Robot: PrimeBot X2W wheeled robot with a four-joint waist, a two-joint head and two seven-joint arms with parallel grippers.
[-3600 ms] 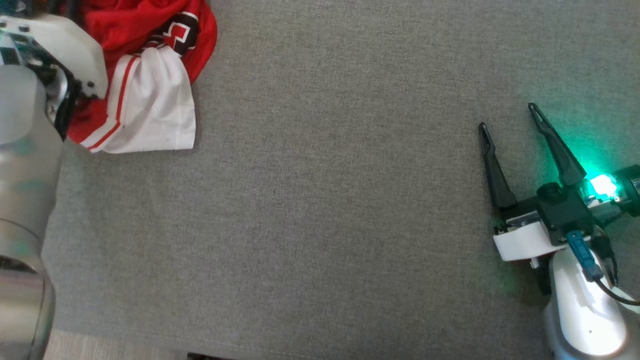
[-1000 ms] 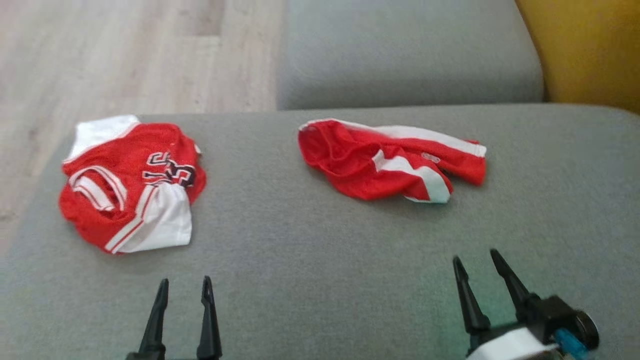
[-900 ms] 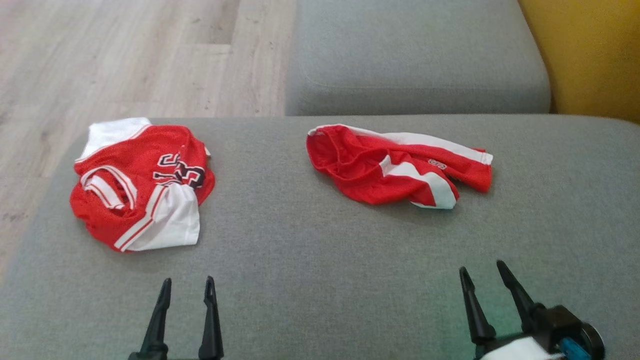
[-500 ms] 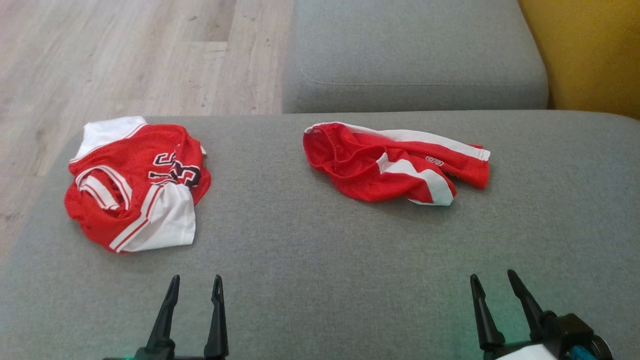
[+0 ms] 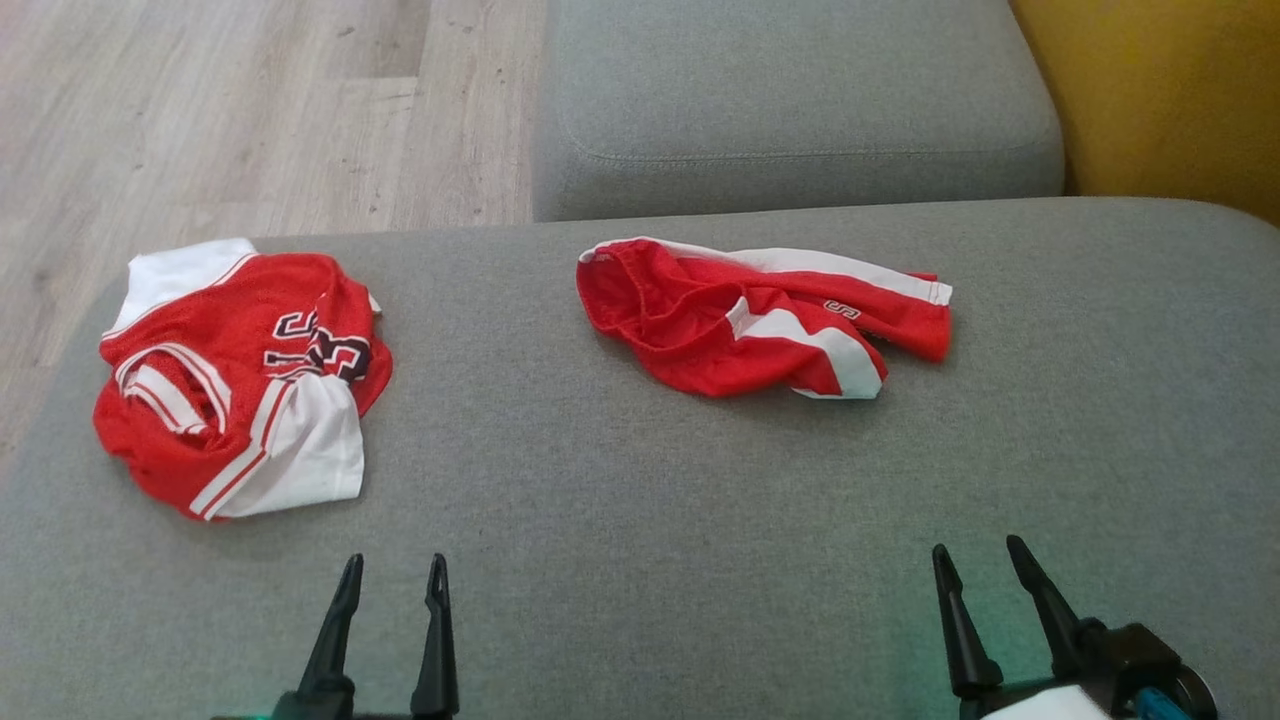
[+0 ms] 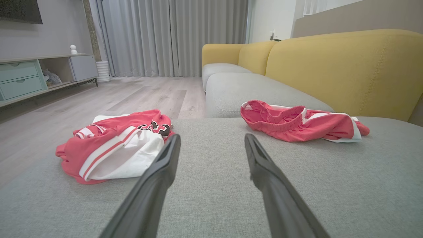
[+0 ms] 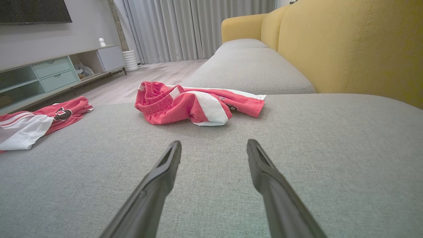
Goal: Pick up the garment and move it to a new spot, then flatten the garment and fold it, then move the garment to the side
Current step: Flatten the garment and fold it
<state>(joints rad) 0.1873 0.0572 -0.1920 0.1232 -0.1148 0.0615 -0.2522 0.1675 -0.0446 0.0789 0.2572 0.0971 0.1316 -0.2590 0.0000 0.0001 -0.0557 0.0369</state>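
Observation:
Two garments lie crumpled on the grey sofa cushion. A red and white numbered jersey is at the left end. Red shorts with white stripes lie at the middle back. My left gripper is open at the near edge, short of the jersey and apart from it. My right gripper is open at the near right, well short of the shorts. Neither holds anything.
A second grey seat cushion adjoins at the back, with a yellow backrest to the right. Wooden floor lies beyond the cushion's left end. A low cabinet and curtains stand far off.
The head camera has swung up from a close look down at the cushion, bringing both garments into view. The left arm, earlier beside the jersey, now stands back from it. The left gripper has opened; the right stays open.

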